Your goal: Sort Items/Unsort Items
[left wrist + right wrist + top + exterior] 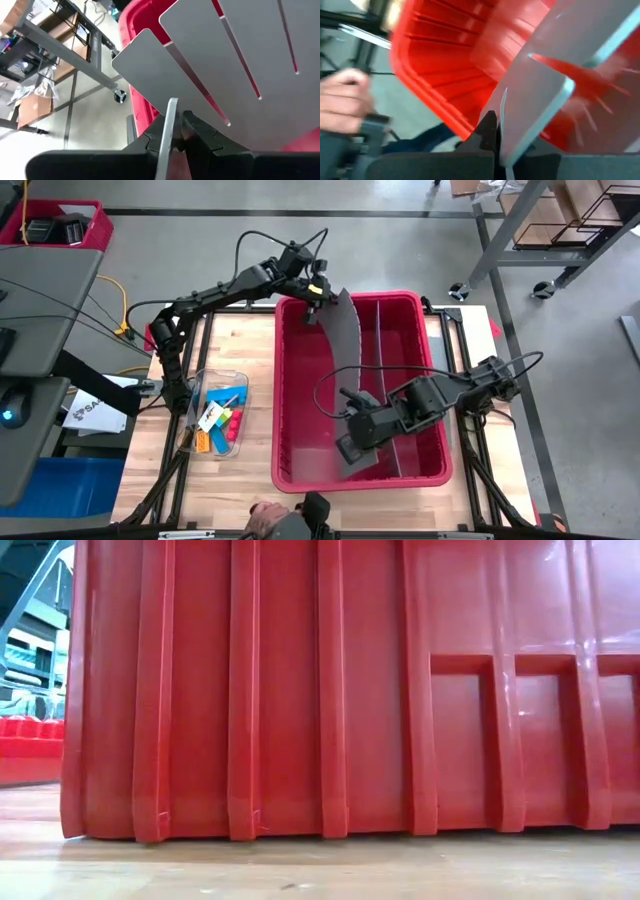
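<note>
**Both my grippers clamped on the same grey divider panel in the red bin**

My left gripper [316,298] is at the far rim of the red bin [300,380], fingers [200,137] pinched on the edge of a thin grey slotted divider panel [345,330]. The panel stands tilted, rising out of the bin's far end and leaning across its middle. From my left wrist I see one grey sheet with several narrow slots, red bin wall showing through.

My right gripper [352,452] is down inside the near end of the bin, fingers pressed together on the edge of the same grey panel [535,115]. A long divider [384,380] runs lengthwise down the bin.

The items [222,420] — blue, yellow, red, green and orange pieces — lie in a small clear tray [240,375] on the wooden table [230,480], left of the bin, well apart from both grippers.

Low view: only the bin's ribbed red outer wall, resting on the tabletop.

A person's hand [342,100] shows blurred past the bin's rim in my right wrist view; also at the near table edge from above.
</note>
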### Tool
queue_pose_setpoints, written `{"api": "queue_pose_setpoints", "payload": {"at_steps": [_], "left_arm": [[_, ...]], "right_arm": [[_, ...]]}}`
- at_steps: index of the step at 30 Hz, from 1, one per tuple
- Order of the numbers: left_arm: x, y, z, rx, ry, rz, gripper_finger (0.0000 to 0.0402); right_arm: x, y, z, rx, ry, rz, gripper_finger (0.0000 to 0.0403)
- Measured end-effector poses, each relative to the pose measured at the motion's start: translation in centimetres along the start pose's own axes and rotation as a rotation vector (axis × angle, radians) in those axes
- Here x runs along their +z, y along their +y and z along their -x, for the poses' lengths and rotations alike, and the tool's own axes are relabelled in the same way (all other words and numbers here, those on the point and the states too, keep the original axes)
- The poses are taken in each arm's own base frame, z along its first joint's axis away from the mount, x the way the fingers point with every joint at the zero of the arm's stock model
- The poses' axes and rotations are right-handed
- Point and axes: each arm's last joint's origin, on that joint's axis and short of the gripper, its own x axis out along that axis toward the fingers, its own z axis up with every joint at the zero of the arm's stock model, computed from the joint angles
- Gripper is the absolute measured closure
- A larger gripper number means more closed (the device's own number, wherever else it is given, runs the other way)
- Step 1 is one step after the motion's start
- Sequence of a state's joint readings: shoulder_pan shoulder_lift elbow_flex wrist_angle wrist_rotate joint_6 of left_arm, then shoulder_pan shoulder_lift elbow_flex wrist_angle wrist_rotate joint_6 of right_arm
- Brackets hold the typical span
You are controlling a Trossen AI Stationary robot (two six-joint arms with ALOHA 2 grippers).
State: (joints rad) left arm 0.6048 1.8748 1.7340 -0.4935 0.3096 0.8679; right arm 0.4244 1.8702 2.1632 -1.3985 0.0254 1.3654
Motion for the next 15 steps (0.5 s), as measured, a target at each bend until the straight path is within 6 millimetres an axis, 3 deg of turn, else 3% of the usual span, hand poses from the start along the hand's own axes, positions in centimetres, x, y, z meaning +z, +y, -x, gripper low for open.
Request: {"api": "queue_pose_setpoints", "payload": {"at_steps": [3, 9, 15], "left_arm": [[0.0, -0.1, 0.0, -0.003, 0.006, 0.023, 0.036], [0.7, -0.3, -0.1, 0.004, -0.015, -0.032, 0.036], [2.0, 0.3, 1.7, 0.056, -0.06, -0.045, 0.036]], "right_arm": [[-0.1, -0.5, 0.2, -0.05, 0.009, -0.012, 0.0403], [0.3, 0.0, 1.0, 0.03, -0.031, 0.016, 0.0403], [0.4, 0.2, 1.0, 0.053, -0.045, 0.053, 0.0403]]}}
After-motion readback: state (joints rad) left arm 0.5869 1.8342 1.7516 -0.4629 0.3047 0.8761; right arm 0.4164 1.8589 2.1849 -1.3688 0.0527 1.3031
